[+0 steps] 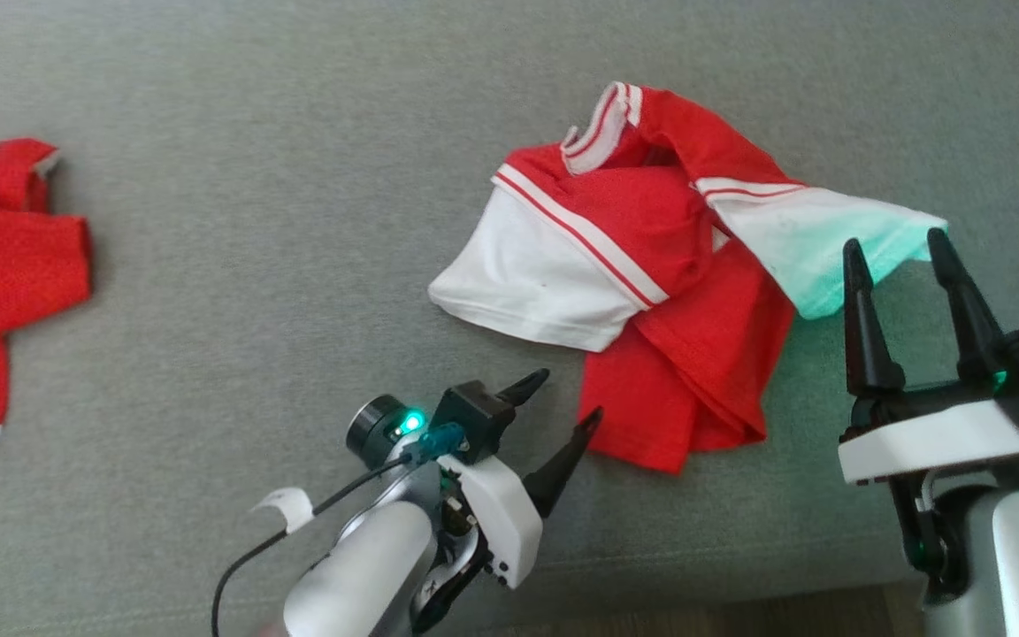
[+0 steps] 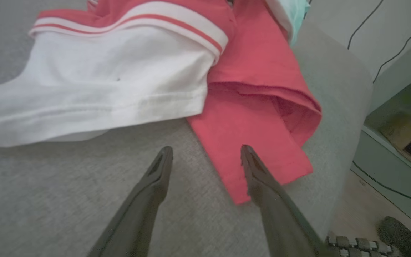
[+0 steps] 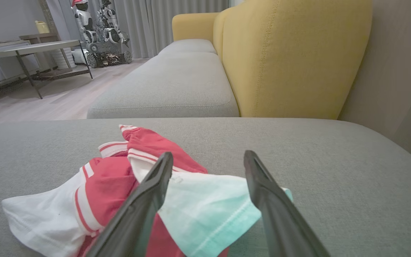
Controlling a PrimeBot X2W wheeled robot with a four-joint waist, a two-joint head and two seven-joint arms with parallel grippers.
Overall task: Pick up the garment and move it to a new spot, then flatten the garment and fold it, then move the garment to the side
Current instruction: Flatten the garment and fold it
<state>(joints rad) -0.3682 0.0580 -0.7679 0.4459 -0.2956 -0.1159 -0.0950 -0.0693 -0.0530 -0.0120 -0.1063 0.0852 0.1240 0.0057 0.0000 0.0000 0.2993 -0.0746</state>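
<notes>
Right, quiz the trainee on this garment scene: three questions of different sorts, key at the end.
1. True or false: the crumpled garment already lies flat and folded.
2. The right gripper is: A open at a white sleeve; B shut on that sleeve; C shut on nothing.
3. Fill in: the open left gripper points at the garment's ___ hem.
Key: 1 false; 2 A; 3 red.

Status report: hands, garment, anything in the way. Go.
Left hand open, tips at the red hem. Right hand open, tips at the white sleeve. Garment crumpled on grey cushion, not held. Second red garment lies apart, far left.
</notes>
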